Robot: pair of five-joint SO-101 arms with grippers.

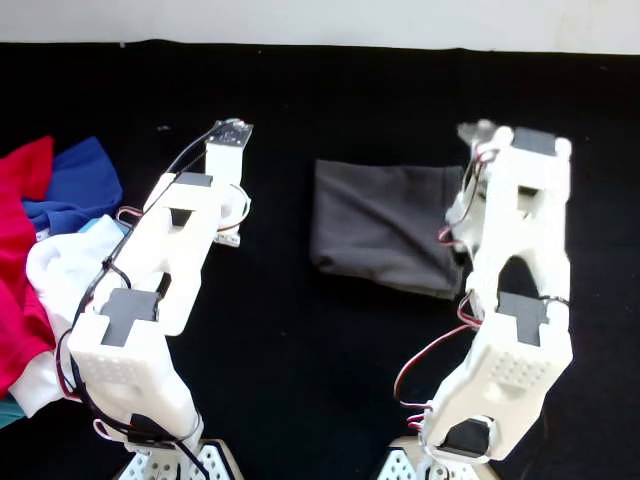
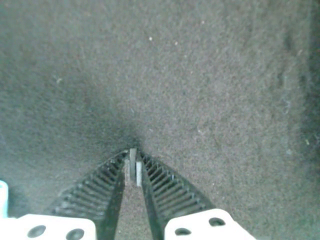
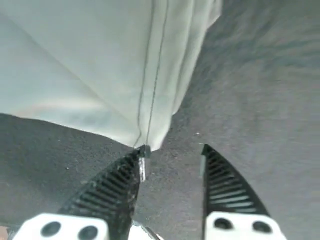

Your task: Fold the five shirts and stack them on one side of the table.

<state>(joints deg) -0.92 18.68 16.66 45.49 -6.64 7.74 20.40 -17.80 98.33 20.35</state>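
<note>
A folded grey shirt (image 1: 385,225) lay on the black-covered table (image 1: 300,90), a little right of its middle, and four more shirts sat in an unfolded pile (image 1: 45,230) of red, blue, white and teal at the left edge. The right gripper (image 3: 172,152) stood with its jaws moderately wide at a hemmed corner of the grey shirt, one fingertip touching the corner and the other over bare cloth just beside it. The left gripper (image 2: 133,157) hung over bare table with its jaws closed on nothing.

The step looked to be taking that corner. To do it well, the right gripper would need to straddle every layer at the hem, staying low, so the fold did not open when pulled.
</note>
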